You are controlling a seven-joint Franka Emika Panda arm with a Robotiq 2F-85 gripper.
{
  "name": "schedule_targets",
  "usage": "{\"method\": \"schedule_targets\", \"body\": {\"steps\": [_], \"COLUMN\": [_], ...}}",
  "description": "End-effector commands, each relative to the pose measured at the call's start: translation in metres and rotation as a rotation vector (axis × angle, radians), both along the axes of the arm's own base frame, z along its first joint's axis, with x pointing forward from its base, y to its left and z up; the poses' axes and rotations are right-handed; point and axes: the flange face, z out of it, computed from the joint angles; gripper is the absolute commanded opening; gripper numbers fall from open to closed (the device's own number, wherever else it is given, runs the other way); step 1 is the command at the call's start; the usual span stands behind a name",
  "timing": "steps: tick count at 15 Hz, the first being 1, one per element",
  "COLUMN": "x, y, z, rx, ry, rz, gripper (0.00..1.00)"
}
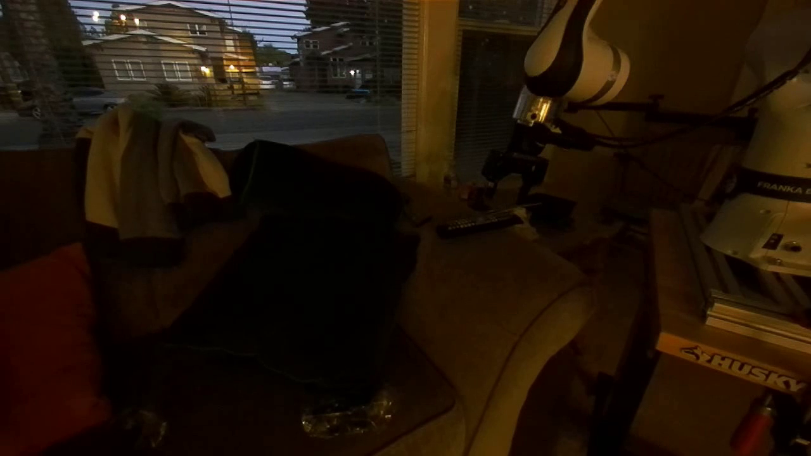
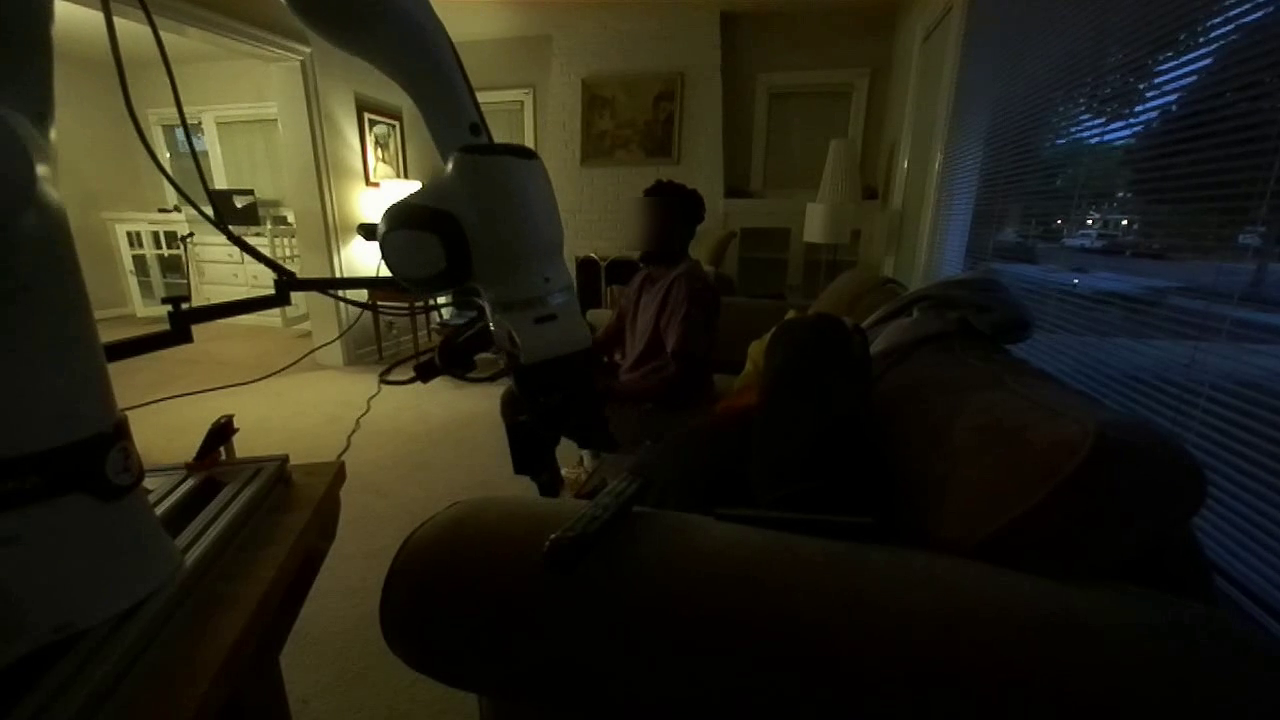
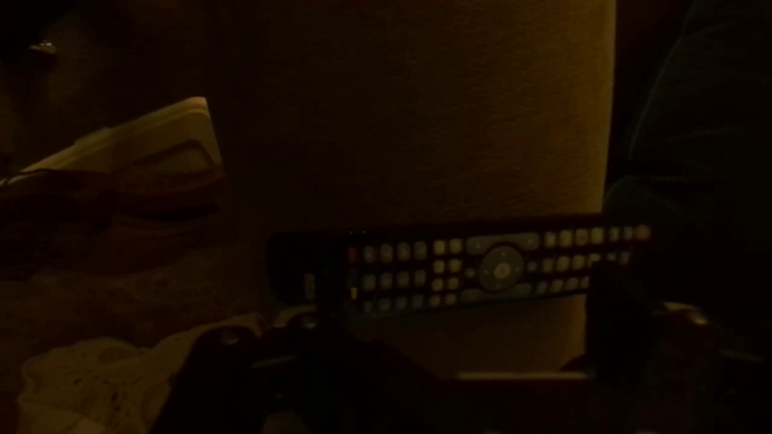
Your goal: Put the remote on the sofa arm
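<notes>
Dim light lies over the living room, with slatted blinds (image 1: 367, 136) and houses (image 1: 146, 63) beyond them. In an exterior view, from the left, a red cushion (image 1: 47, 342) stands on the sofa (image 1: 158, 294), a blanket (image 1: 136, 177) drapes over its back, and dark pillows (image 1: 304, 297) fill the corner. Next comes the sofa arm (image 1: 500, 272), with the remote (image 1: 475, 224) lying across its top, as both exterior views show. Over it hangs the gripper (image 1: 508, 192), pointing down; in the wrist view its fingers (image 3: 621, 325) are spread apart, one toward each end of the remote, and whether they touch it cannot be told. From there the robot arm (image 1: 564, 63) rises, tilting to the right, its higher links cut off by the top of the frame. Rightmost, its base (image 1: 747, 221) stands on the desk (image 1: 675, 304).
</notes>
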Motion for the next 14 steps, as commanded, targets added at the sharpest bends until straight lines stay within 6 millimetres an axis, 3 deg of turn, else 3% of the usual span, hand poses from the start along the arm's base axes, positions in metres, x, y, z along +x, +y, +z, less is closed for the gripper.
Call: {"method": "schedule_targets", "body": {"steps": [1, 5, 8, 9, 11, 14], "x": [-0.006, 0.007, 0.016, 0.016, 0.017, 0.016], "y": [0.015, 0.028, 0.040, 0.033, 0.036, 0.032], "z": [0.024, 0.047, 0.080, 0.054, 0.061, 0.055], "rx": [0.031, 0.001, -0.042, -0.039, -0.035, -0.044], "ry": [0.037, 0.086, 0.074, 0.080, 0.070, 0.084], "rz": [0.062, 0.128, 0.185, 0.170, 0.171, 0.167], "gripper": [1.00, 1.00, 1.00, 1.00, 1.00, 1.00]}}
